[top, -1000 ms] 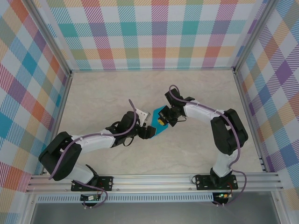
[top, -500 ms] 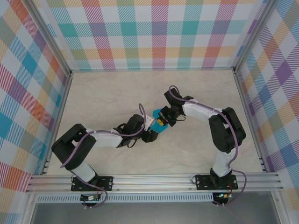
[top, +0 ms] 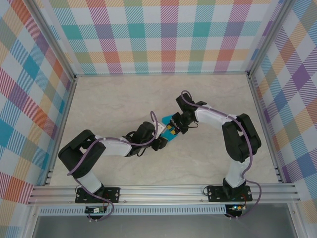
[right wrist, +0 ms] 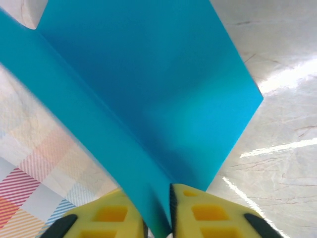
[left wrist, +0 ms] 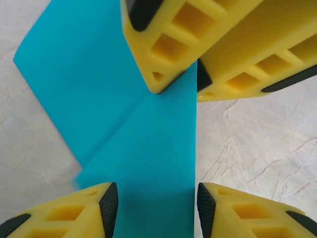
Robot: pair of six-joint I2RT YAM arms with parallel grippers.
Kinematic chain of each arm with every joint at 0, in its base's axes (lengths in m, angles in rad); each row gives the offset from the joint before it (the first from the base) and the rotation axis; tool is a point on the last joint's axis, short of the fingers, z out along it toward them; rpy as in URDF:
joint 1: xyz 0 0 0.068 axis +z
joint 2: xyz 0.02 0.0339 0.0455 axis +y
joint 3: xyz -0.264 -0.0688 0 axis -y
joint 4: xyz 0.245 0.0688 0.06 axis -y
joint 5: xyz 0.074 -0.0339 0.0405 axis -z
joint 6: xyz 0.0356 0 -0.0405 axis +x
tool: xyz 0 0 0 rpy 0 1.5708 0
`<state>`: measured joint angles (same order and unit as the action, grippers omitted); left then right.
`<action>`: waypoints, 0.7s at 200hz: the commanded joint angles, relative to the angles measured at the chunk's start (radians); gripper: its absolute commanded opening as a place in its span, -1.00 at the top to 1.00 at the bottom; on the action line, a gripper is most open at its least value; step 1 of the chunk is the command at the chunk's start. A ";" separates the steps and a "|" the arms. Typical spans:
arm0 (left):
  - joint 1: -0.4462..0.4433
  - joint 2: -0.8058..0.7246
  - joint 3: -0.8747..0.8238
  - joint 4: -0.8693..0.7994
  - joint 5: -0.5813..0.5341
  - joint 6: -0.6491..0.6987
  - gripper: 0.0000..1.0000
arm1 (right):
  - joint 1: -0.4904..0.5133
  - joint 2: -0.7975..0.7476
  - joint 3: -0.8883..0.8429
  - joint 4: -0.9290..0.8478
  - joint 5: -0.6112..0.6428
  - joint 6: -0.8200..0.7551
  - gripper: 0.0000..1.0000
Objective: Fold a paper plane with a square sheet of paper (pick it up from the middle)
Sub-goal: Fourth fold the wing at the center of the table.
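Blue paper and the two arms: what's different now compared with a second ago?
The left gripper moved in toward the right gripper, its arm folding up, and its fingers narrowed to straddle the paper. From above, less of the paper shows. The right gripper stayed where it was, still pinching the paper, which has hardly shifted.

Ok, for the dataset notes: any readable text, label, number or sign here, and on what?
None can be read. The teal paper is plain; the yellow fingers of the left gripper and right gripper carry no marking; the walls are plaid without lettering. The small boards at the arm bases are too small to read.
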<state>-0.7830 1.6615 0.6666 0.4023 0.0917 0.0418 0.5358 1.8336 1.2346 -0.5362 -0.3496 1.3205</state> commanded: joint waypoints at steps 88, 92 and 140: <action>-0.048 0.036 0.016 0.050 -0.054 0.053 -0.05 | -0.010 0.024 0.035 -0.017 -0.061 -0.006 0.75; -0.050 0.039 0.017 0.051 -0.060 0.054 -0.05 | -0.010 0.025 0.035 -0.016 -0.066 -0.005 0.76; -0.052 0.036 -0.001 0.073 -0.132 0.062 0.25 | -0.026 0.010 0.026 -0.028 -0.070 -0.022 0.52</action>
<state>-0.8211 1.6974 0.6666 0.4286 0.0074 0.0818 0.5228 1.8549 1.2419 -0.5407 -0.3988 1.3159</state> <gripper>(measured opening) 0.405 0.192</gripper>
